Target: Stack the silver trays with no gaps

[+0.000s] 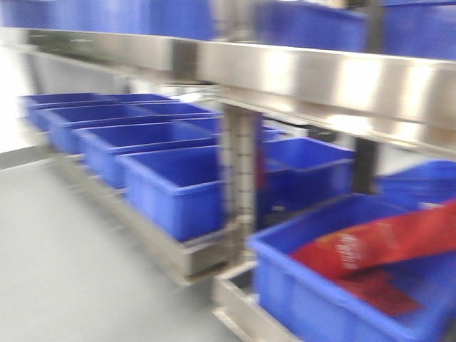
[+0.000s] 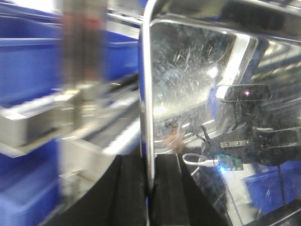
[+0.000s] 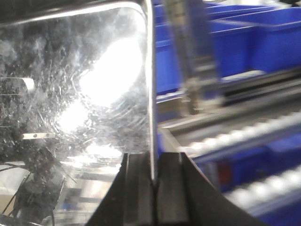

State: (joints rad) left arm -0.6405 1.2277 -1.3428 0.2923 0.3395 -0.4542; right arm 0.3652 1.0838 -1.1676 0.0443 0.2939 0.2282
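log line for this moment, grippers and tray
left gripper: shut on silver tray rim | right gripper: shut on silver tray rim | background: blue bins

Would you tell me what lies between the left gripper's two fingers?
The thin rim of the silver tray stands edge-on there, pinched by the left gripper, as the left wrist view shows.

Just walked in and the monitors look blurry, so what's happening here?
The robot is carrying a silver tray beside shelving stocked with blue bins. The left gripper and the right gripper are each shut on a thin rim. These look like opposite edges of one tray, though no view shows both. No stack of trays is visible, and the blur suggests motion.
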